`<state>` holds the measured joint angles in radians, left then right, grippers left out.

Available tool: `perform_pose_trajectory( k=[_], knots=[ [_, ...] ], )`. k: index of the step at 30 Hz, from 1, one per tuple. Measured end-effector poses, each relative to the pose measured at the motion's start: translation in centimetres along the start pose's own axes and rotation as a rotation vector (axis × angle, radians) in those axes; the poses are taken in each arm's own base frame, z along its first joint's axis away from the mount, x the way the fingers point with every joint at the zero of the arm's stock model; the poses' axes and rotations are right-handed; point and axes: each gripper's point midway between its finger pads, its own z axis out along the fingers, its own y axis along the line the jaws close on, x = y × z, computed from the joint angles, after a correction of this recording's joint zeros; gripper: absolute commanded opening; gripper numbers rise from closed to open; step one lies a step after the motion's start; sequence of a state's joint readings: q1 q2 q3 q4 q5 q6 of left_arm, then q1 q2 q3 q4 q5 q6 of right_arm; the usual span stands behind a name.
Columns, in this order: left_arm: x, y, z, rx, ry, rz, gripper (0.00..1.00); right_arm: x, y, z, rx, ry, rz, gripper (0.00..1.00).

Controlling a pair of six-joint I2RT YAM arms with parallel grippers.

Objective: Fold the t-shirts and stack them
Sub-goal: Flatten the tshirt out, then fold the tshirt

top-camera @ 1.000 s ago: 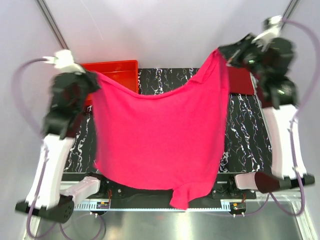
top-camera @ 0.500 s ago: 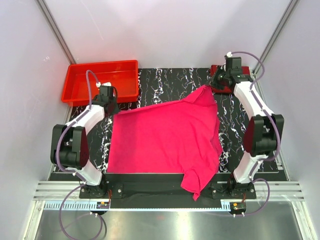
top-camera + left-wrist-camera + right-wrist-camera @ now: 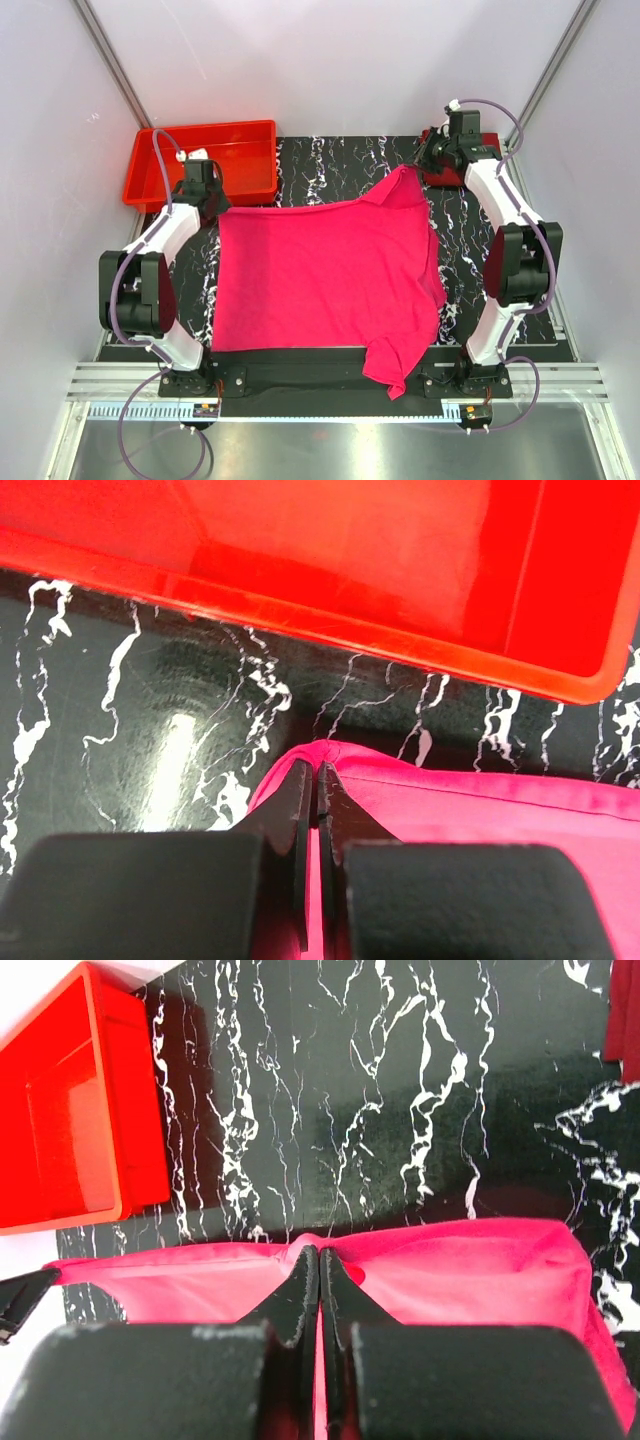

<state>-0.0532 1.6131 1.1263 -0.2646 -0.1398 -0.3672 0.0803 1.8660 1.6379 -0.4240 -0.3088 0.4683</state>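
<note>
Left gripper (image 3: 212, 205) and right gripper (image 3: 418, 166) both pinch pink shirt (image 3: 325, 280). Right side seems bunched and a sleeve overhangs table (image 3: 330, 165), so crooked fold likely.

A robot lab test cell: plain white panel walls (image 3: 320, 60), aluminium frame posts (image 3: 112, 62), black marbled tabletop (image 3: 120, 700) just beyond the left fingers (image 3: 296, 815).

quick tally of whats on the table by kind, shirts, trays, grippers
t-shirts: 2 (pink t-shirt spread out; maroon t-shirt at the far right, only partly in view)
trays: 1 (red tray, far left)
grippers: 2 (left gripper and right gripper, each pinching a far corner of the pink t-shirt)
total: 5
</note>
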Motion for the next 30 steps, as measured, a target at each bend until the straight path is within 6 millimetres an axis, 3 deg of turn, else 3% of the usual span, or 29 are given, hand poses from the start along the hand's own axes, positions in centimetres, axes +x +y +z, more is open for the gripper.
perform_pose_trajectory(
  k=[7, 12, 16, 25, 30],
  knots=[
    [1.2, 0.8, -0.2, -0.003, 0.06, -0.008, 0.0, 1.5, 0.3, -3.2, 0.029, 0.042, 0.034, 0.0],
    [2.3, 0.9, -0.9, -0.001, 0.099, -0.01, 0.0, 5.3, -0.3, -7.6, 0.066, 0.101, 0.068, 0.0],
    [3.2, 1.4, -1.7, -0.014, 0.137, -0.012, 0.0, 7.6, -0.7, -10.0, 0.094, 0.148, 0.086, 0.0],
    [6.7, 2.8, -2.8, -0.068, 0.27, -0.018, 0.0, 13.2, -3.0, -12.4, 0.166, 0.275, 0.132, 0.0],
    [8.8, 3.5, -3.3, -0.097, 0.334, -0.03, 0.0, 15.2, -4.0, -13.0, 0.195, 0.322, 0.148, 0.0]
  ],
)
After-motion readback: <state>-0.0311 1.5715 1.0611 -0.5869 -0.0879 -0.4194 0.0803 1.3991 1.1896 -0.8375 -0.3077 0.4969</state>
